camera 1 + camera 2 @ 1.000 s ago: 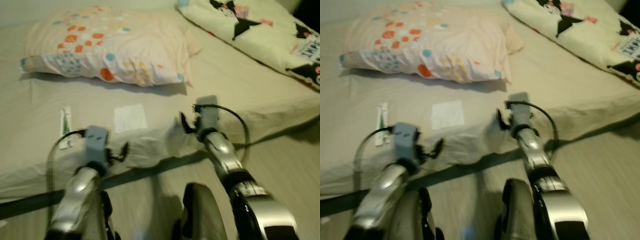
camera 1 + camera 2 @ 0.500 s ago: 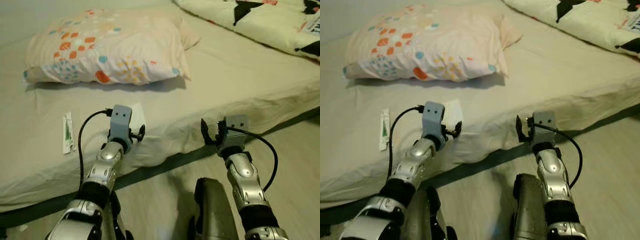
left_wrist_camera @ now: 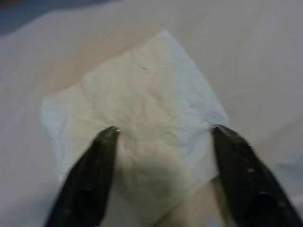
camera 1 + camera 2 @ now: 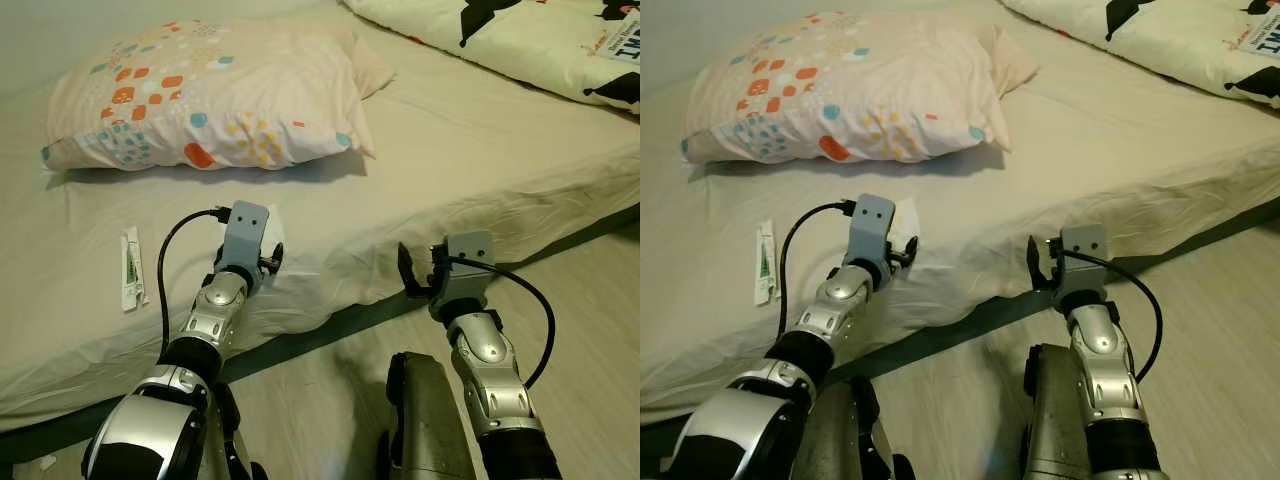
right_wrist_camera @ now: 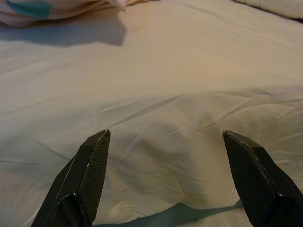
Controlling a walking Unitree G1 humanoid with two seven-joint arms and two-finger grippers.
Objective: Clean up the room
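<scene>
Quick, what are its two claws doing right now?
Left gripper: open, fingers straddling the white tissue on the bed.
Right gripper: open, holding nothing.

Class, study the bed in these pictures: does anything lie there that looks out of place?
Two bits of litter lie on the bed sheet in front of the pillow: a flat white tissue, which the left gripper frames with open jaws, and a small green-and-white wrapper further to the robot's left.
</scene>
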